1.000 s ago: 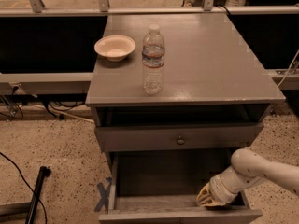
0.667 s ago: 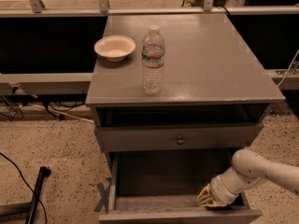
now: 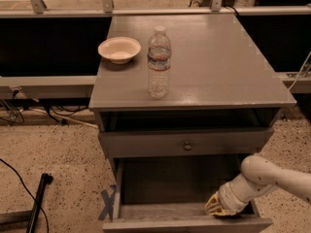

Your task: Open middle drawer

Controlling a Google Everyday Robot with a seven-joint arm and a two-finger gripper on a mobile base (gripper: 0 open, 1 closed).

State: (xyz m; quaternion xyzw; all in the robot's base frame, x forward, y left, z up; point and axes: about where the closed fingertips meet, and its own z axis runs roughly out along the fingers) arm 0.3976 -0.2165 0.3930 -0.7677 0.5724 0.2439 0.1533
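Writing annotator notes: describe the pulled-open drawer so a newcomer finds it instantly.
Find the grey cabinet with the water bottle and bowl on top. The middle drawer sits below the shut knobbed drawer front. It alone is pulled out, grey inside showing, with the tool inside, near its front.

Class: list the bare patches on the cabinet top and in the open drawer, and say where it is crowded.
Cabinet top: bare from the water bottle to the right edge; crowded at left, bowl beside bottle. Middle drawer: floor bare left and centre; the gripper sits in its front right corner.
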